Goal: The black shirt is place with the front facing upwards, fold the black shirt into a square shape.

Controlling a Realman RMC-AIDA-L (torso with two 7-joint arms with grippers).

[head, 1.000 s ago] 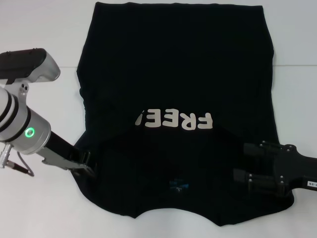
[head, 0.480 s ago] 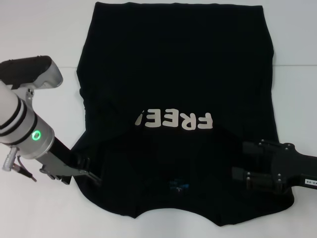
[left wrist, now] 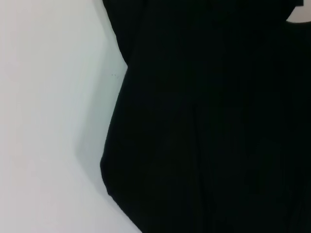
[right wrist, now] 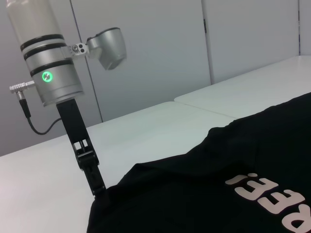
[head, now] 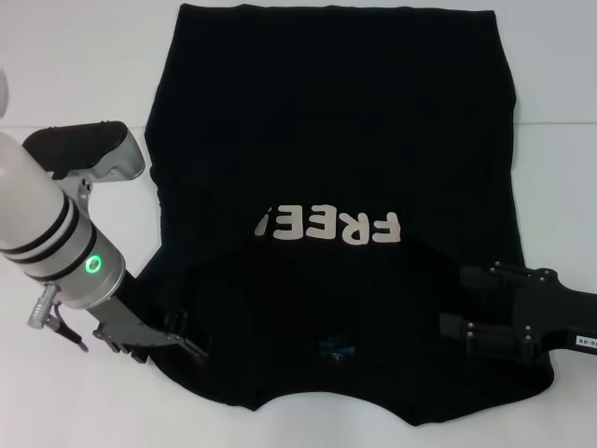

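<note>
- Broadly, the black shirt (head: 336, 149) lies spread on the white counter (head: 84, 75), filling most of the middle of the head view.
- Its cloth is plain black; cream block letters (head: 331, 227) cross the middle and read upside down from the robot's head.
- Just robot-side of the letters, a folded-over layer of cloth covers the near part of the shirt, its curved edge running close beside the lettering and cutting off the last letter on the left.
- On that near layer sits a small blue neck label (head: 336, 351).
- The nearest edge of the shirt is scalloped, dipping inward at the middle.
- The left end effector (head: 177, 343) is at the shirt's near left corner, its tip touching the cloth edge; the right wrist view shows its slim fingers (right wrist: 92, 179) at that corner, though whether cloth is pinched between them is hard to tell.
- The right end effector (head: 452, 303) hovers over the shirt's near right part, its two fingers apart and held above the black cloth.
- From the left wrist view, only the shirt's dark side edge against the pale counter shows.
</note>
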